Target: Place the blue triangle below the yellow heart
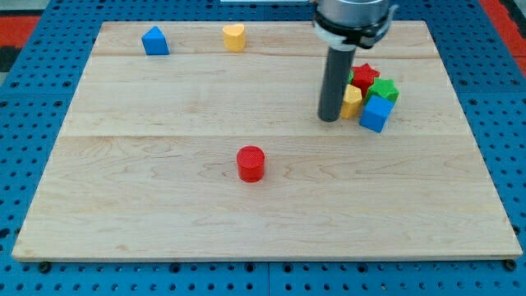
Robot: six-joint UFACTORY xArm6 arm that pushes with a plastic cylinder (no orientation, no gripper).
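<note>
The blue triangle (154, 41) sits near the board's top left. The yellow heart (234, 37) lies to its right, near the top edge, two block-widths or so of bare wood between them. My tip (329, 118) is far to the right of both, at the left side of a cluster of blocks, touching or almost touching a yellow block (352, 101). The rod rises from the tip to the arm at the view's top.
The cluster at the right holds a red star (364, 76), a green block (383, 90), the yellow block and a blue cube (376, 113). A red cylinder (251, 163) stands alone near the middle of the wooden board (123, 205).
</note>
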